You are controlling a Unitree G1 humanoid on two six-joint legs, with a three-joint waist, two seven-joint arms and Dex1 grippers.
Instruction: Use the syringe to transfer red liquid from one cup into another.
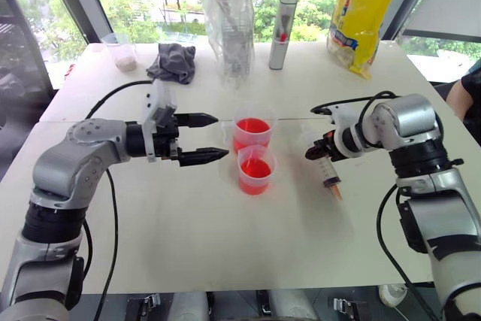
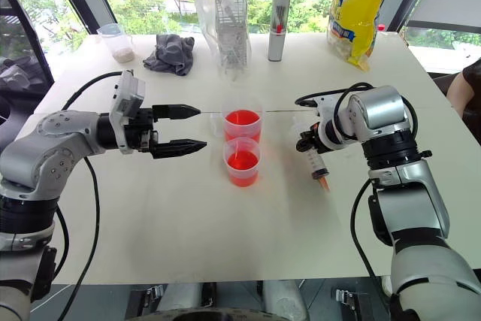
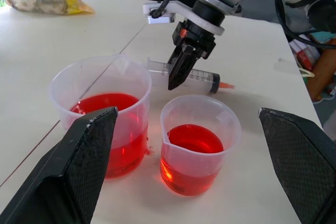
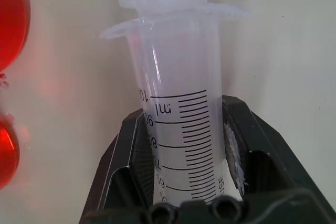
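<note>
Clear plastic, my large marked syringe (image 1: 328, 170) lies on the white table (image 1: 188, 238) right of the cups, orange tip nearward; my right claw (image 3: 177, 70) straddles it, left claw (image 1: 203, 138) wide, empty.

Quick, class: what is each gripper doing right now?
Left gripper: open, holding nothing, beside the two clear plastic cups of red liquid.
Right gripper: fingers around the large clear plastic syringe lying on the white table; grip or release cannot be told.
</note>
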